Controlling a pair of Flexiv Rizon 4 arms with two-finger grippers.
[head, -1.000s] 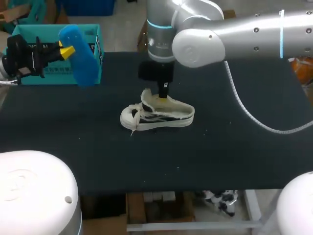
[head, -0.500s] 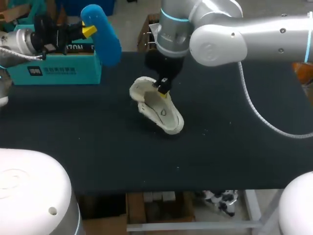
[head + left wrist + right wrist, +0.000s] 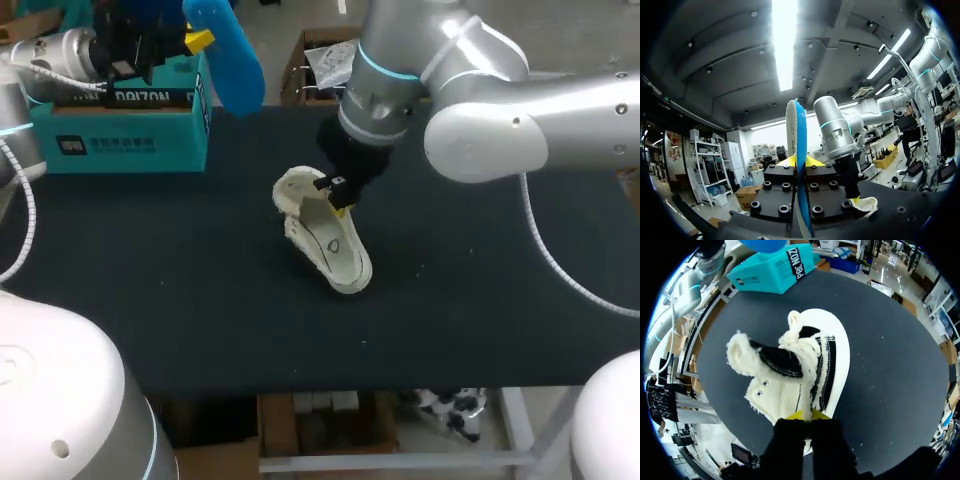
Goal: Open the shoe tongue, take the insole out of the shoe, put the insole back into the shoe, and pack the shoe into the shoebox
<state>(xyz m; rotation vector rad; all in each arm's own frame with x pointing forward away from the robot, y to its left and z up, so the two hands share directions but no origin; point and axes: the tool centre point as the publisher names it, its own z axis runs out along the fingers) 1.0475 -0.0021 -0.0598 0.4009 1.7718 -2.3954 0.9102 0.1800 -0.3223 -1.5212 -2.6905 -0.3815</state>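
Insole (image 3: pixel 225 55): blue, raised above the back-left corner of the table (image 3: pixel 500 300), over the shoebox (image 3: pixel 120 120) without touching it.
Left gripper (image 3: pixel 195 42): clenched on the insole near its middle, a yellow tip on either face; in the left wrist view the insole stands edge-on between the fingers and runs out ahead of them.
Shoe (image 3: pixel 325 240): cream with black stripes, near the table's middle, standing on its sole.
Right gripper (image 3: pixel 807 415): fingers pinched together on the rim of the shoe's upper, close to the eyelets, with the fluffy tongue (image 3: pixel 742 352) folded outward beside them.
Shoe's long axis: slanted in the head view, from the gripped end at the back out toward the front right.
Key relation: insole up and to the back left of the shoe, well apart; its lower end slants down toward the shoe.
Nearer arm: right on the shoe, left alone carrying the insole.
Opening: probably turned up, though too unclear to tell toe from heel.
Step, as judged: insole out, return into the shoe not yet begun; likely calls for lining up the two long axes first.
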